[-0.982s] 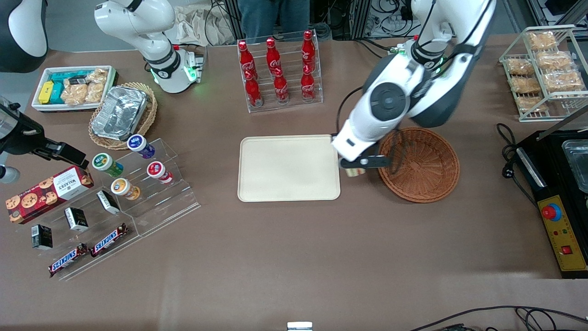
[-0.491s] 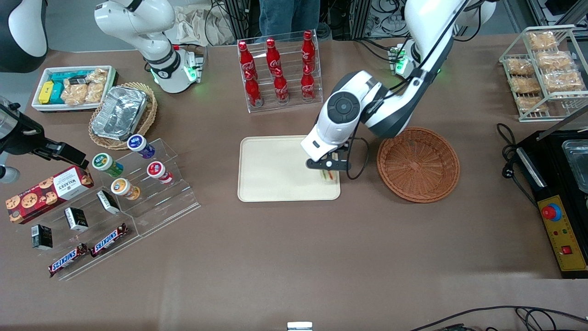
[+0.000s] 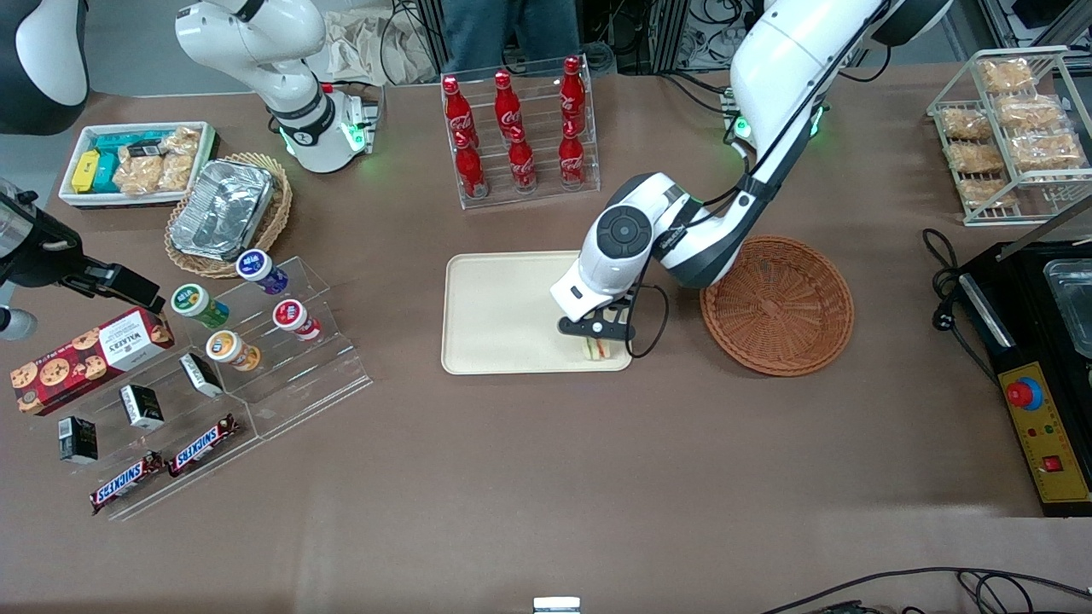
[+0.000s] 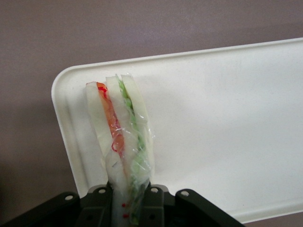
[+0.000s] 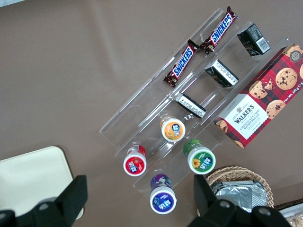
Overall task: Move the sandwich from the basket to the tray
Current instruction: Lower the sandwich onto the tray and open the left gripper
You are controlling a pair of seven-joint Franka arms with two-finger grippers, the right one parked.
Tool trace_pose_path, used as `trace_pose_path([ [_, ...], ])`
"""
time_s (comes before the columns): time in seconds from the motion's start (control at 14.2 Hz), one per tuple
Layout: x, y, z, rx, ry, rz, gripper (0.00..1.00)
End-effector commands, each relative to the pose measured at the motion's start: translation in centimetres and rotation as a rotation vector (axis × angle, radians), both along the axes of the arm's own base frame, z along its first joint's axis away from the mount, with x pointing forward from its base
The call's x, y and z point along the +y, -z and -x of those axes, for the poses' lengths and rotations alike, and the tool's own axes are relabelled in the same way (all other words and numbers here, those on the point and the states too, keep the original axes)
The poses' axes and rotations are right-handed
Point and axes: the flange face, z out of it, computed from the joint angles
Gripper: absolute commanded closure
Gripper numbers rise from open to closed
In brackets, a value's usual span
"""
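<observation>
My left gripper [image 3: 601, 339] hangs over the corner of the cream tray [image 3: 503, 315] that is nearest the front camera and closest to the basket. It is shut on the sandwich [image 4: 122, 135], a plastic-wrapped wedge of white bread with green, red and orange layers. The sandwich [image 3: 600, 348] pokes out below the fingers, just above or on the tray surface; contact is not clear. In the left wrist view the tray [image 4: 227, 123] shows under the sandwich, whose tip lies near the rounded rim. The reddish-brown wicker basket [image 3: 778, 305] stands beside the tray toward the working arm's end, with nothing in it.
A rack of red cola bottles [image 3: 519, 132] stands farther from the front camera than the tray. A clear stepped stand with cups and snack bars [image 3: 230, 341] and a tan basket with a foil pan [image 3: 226, 213] lie toward the parked arm's end. A wire rack of pastries [image 3: 1011, 128] and a black device [image 3: 1036, 358] sit toward the working arm's end.
My gripper carried the sandwich from beside the basket's rim over onto the tray, then came slightly nearer the front camera and lower over the tray's corner.
</observation>
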Motion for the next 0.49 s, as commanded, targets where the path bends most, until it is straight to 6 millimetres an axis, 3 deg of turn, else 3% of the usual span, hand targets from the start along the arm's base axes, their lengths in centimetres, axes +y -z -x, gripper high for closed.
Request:
trace_pose_path([
  [0.0,-0.3,1.0,0.2,-0.029,0.005,-0.01,1.0],
  [0.14,0.0,1.8,0.8,-0.019,0.009,-0.021,1.0],
  [0.21,0.4,1.8,0.4,-0.021,0.001,-0.025,0.84],
  [0.28,0.9,1.7,0.1,-0.021,-0.007,-0.033,0.24],
  [0.35,1.2,1.4,-0.1,-0.022,-0.016,-0.039,0.01],
  [0.42,1.5,0.9,-0.2,-0.017,-0.023,-0.051,0.0],
])
